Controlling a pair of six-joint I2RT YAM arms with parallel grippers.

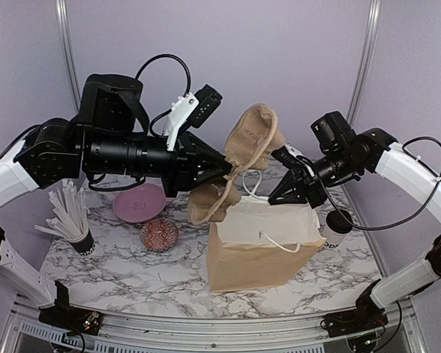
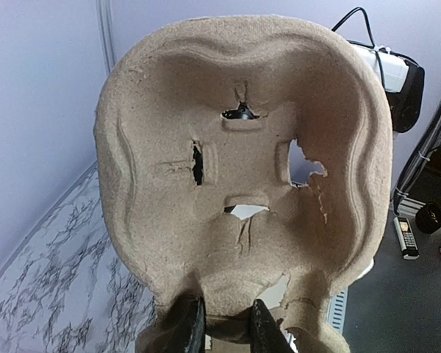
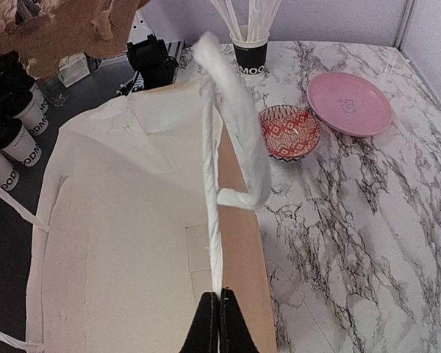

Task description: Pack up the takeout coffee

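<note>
Left jaws stand narrow, their two dark fingers [image 2: 189, 329] clamped on the narrow middle of the brown pulp tray [image 1: 250, 143], between its two cup wells. That tray hangs in the air, tipped almost upright, over the far left corner of the paper bag [image 1: 261, 254]. Whether its lower end touches the bag I cannot tell. In the left wrist view the tray's moulded face fills the frame, with torn slits around the middle and a ragged hole toward the right.

Right jaws are pressed fully together on the bag's far top edge, and the white handle [image 3: 235, 132] runs up from between them and loops over. The bag stands upright on the marble counter [image 1: 132, 279] with its mouth open, brown outside and white inside.

One takeout coffee [image 1: 336, 225], a white cup with a black lid, stands on the counter just beside the bag's right wall, close to the counter's right edge and below the right arm. The right wrist view shows three more lidded cups [image 3: 31, 112] of the same kind at its left border, grouped close together on a dark surface past the bag.

Left of the bag sits a red patterned bowl [image 1: 159, 234]. A pink plate [image 1: 140, 202] lies just beyond it on the far side. A dark cup of white straws [image 1: 79, 239] stands farther left.
</note>
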